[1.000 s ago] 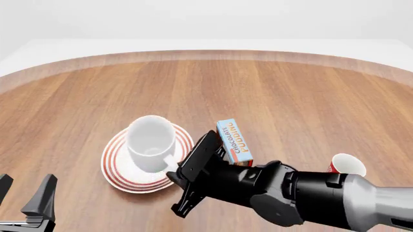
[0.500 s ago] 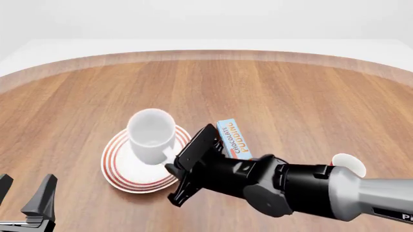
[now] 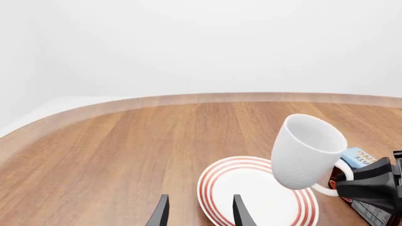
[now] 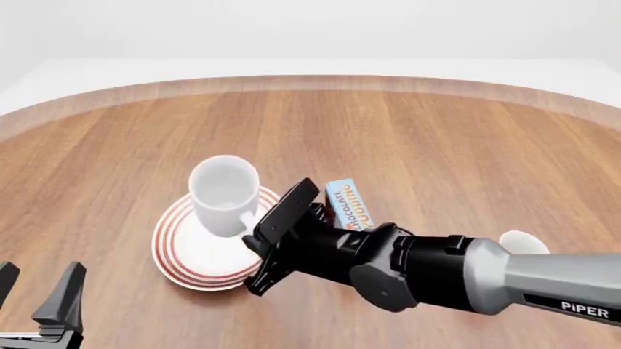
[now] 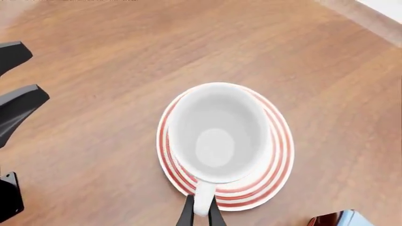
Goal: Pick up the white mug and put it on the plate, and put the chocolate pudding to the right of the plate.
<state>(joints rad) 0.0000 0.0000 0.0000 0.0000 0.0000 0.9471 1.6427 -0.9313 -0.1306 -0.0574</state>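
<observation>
The white mug (image 4: pixel 225 196) hangs tilted just above the plate (image 4: pixel 189 265), a white plate with red rings. My right gripper (image 4: pixel 254 234) is shut on the mug's handle. In the right wrist view the mug (image 5: pixel 217 139) covers most of the plate (image 5: pixel 279 160), and the gripper (image 5: pixel 199 214) pinches the handle. The left wrist view shows the mug (image 3: pixel 308 150) clear of the plate (image 3: pixel 251 200). The chocolate pudding (image 4: pixel 350 206) lies just right of the plate, partly behind my right arm. My left gripper (image 4: pixel 37 289) is open and empty at the near left.
The pale rim of another cup (image 4: pixel 524 243) peeks from behind the right arm at the right. Bare wood tabletop (image 4: pixel 437 138) stretches to the curved far edge. The left gripper's fingers (image 5: pixel 19 103) show in the right wrist view.
My right arm has reached further left and forward, carrying the white mug toward the plate's far side. The arm now hides more of the pudding and the other cup. The left gripper has not moved.
</observation>
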